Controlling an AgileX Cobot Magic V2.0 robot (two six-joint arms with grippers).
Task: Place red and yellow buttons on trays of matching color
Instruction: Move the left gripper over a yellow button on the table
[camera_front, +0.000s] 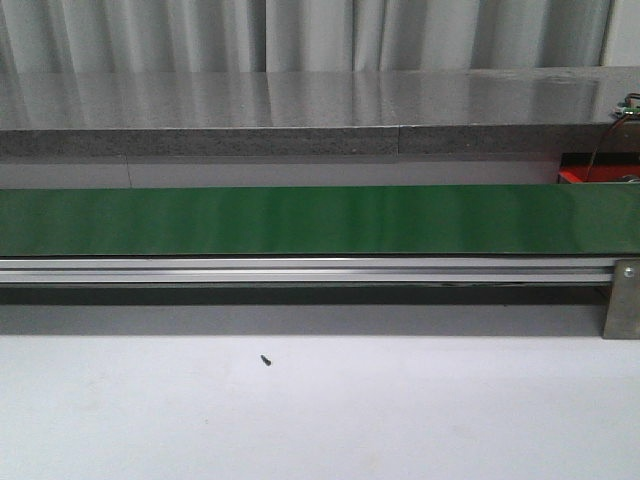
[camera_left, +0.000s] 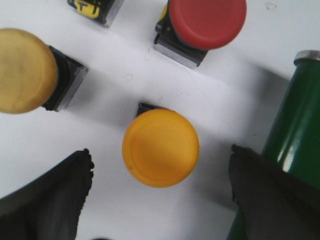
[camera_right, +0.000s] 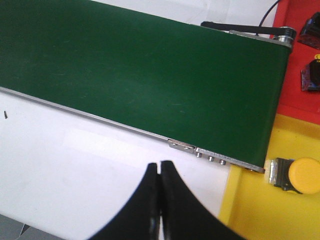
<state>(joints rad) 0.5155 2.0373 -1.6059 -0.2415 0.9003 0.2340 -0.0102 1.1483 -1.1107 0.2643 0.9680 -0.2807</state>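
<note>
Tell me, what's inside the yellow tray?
One yellow button stands cap-up in the yellow tray, in the right wrist view. The green belt covers part of the tray, and its far side runs out of view, so more could be hidden.

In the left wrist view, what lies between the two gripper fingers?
The orange-yellow round push button stands cap-up on the white table, between the dark left gripper fingers and touching neither; this shows in the left wrist view.

Right wrist view: belt end and trays
Green belt; yellow tray holding yellow button; red tray; right tool fingers pressed together over white worktop.
</note>
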